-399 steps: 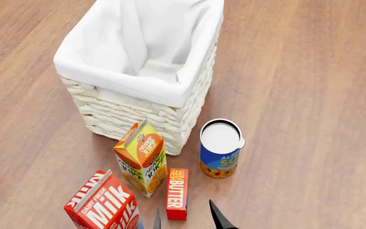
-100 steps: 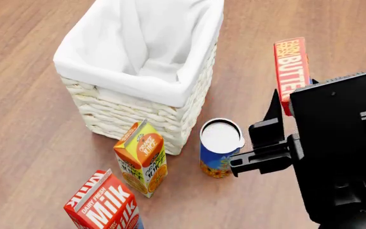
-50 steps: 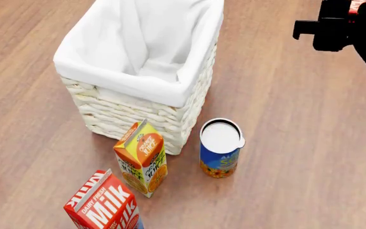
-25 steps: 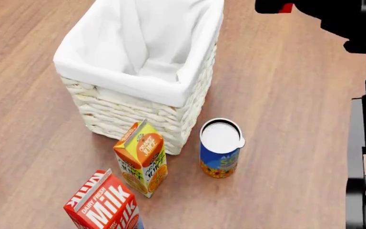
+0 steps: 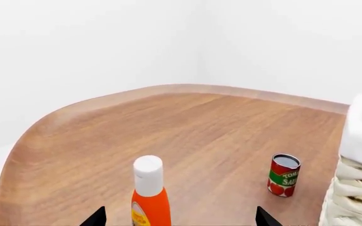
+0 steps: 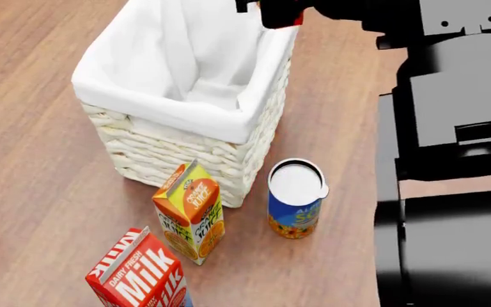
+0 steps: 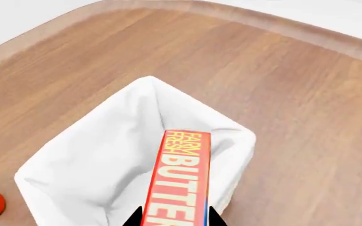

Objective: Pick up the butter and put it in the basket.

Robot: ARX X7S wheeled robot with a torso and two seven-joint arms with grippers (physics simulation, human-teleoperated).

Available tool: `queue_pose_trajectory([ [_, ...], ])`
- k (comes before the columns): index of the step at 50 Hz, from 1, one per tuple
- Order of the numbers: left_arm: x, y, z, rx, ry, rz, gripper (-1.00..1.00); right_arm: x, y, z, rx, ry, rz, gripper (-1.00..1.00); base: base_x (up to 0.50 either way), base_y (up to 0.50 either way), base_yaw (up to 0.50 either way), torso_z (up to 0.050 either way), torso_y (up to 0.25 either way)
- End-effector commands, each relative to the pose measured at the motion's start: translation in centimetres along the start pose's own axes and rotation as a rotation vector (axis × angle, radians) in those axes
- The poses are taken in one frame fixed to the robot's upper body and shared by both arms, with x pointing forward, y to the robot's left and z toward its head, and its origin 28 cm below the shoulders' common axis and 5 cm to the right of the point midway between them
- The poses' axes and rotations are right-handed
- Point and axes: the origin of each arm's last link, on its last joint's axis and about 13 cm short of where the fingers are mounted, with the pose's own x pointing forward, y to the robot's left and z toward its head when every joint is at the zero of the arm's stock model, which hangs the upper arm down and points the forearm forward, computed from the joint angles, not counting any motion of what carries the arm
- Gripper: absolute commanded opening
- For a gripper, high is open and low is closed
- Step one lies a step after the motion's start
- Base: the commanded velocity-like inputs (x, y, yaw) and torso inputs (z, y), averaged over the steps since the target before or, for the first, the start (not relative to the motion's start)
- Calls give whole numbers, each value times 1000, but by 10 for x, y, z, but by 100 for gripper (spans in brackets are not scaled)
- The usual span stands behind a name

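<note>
Holding the butter [image 7: 179,188] clamped in my right pincer [image 7: 173,217] over the basket [image 7: 93,155], seemingly for dropping; left pincer [image 5: 176,219] was apart

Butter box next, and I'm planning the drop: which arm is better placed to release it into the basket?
Right. Its gripper holds the slim red butter box above the white cloth-lined wicker basket. The left gripper is open beside the basket and holds nothing.

Table [image 6: 49,192]: wood-grain, smooth, matt sheen. Basket [image 6: 186,157]: rough white woven wicker; liner [image 6: 186,64] soft matt white cloth. Butter [image 7: 179,188], juice carton [image 6: 190,211], milk carton [image 6: 139,275]: printed cardboard, smooth. Soup can [image 6: 296,198]: paper-look label, pale matt lid. Right arm [image 6: 450,128]: matt black.
</note>
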Motion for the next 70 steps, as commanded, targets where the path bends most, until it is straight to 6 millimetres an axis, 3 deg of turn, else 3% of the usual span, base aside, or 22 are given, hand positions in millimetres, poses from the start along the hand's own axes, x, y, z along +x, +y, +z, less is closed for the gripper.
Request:
queue_pose_trajectory([
  [1, 1, 1, 0, -25, 33, 6, 100, 6, 28, 17, -64, -33, 187, -100, 0, 0, 0, 0, 0],
  [26, -3, 0, 5, -37, 36, 7, 100, 21, 39, 5, -60, -29, 315, -100, 0, 0, 0, 0, 1],
  [51, -13, 1, 11, -43, 41, 2, 100, 32, 38, -16, -13, 28, 322, -100, 0, 0, 0, 1, 1],
  [70, -14, 1, 14, -46, 43, 2, 100, 34, 38, -20, -2, 51, 324, -100, 0, 0, 0, 1, 1],
])
